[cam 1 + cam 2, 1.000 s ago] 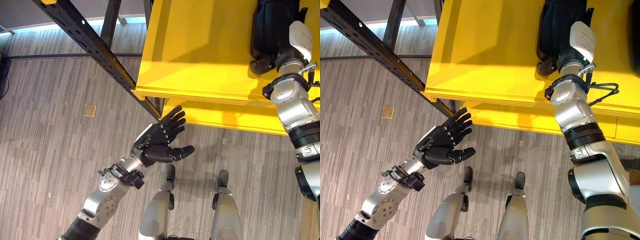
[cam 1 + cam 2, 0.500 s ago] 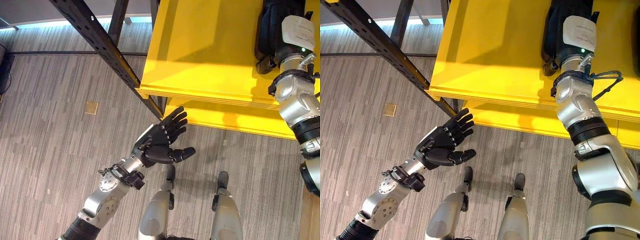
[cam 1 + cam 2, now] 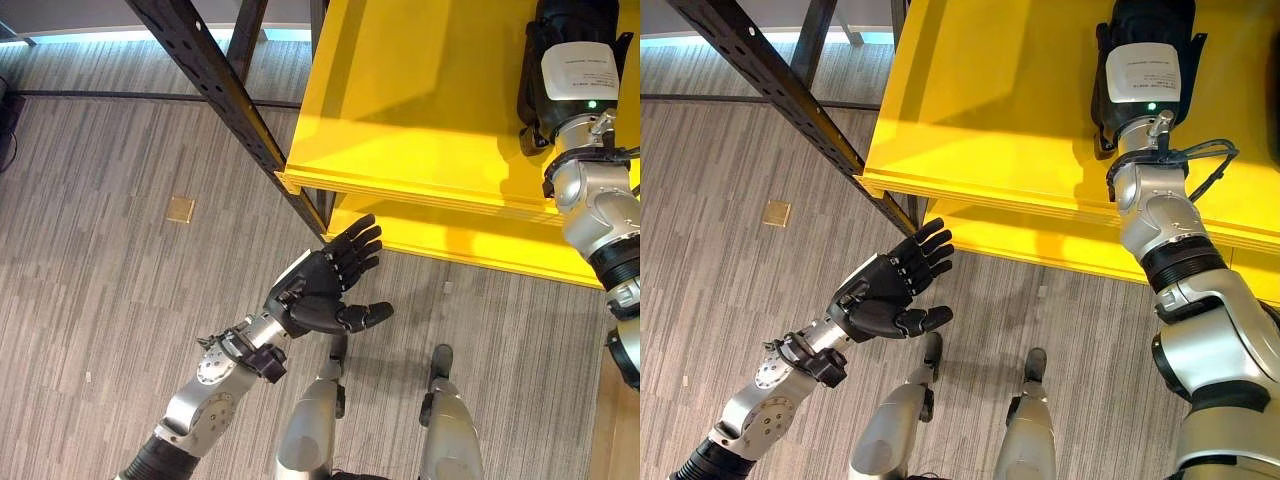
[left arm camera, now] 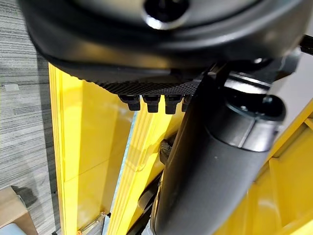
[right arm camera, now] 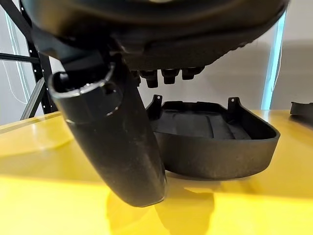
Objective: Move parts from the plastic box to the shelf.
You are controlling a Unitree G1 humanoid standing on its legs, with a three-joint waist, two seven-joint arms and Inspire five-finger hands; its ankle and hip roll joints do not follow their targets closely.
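A black moulded plastic part (image 5: 210,142), shaped like a shallow tray, lies on the yellow shelf (image 3: 420,100). My right hand (image 5: 112,142) hovers over it, open, with the fingertips (image 5: 164,76) above the part and nothing held. Seen from the head, that right hand (image 3: 560,40) reaches in over the shelf top at the far right. My left hand (image 3: 320,290) hangs open and empty in the air below the shelf's front edge, palm inward with fingers spread.
A black perforated steel upright (image 3: 220,85) slants past the shelf's left corner. A lower yellow shelf (image 3: 450,235) juts out under the upper one. Grey striped floor with a small brass plate (image 3: 180,209) lies to the left.
The camera has shifted a little. My right wrist has turned and the hand has reached slightly farther onto the shelf. The left hand has barely moved.
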